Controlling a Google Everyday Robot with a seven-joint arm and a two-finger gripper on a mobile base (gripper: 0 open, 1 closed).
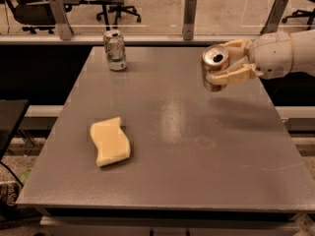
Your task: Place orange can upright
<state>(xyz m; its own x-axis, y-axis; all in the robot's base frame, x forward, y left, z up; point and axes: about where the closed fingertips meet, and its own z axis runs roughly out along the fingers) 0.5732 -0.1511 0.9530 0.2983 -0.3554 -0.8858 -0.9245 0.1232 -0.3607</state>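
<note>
The orange can (214, 68) is a shiny copper-orange drink can with a silver top. It hangs in the air over the far right part of the grey table (197, 156), nearly upright and tilted a little, its open top facing up toward the camera. My gripper (227, 64) reaches in from the right edge and is shut on the can, one cream finger behind its top and one across its side. The can does not touch the table.
A white-and-green can (114, 50) stands upright at the far left of the table. A yellow sponge (110, 141) lies on the near left. A glass barrier with metal posts (189, 16) runs behind the table; office chairs stand beyond.
</note>
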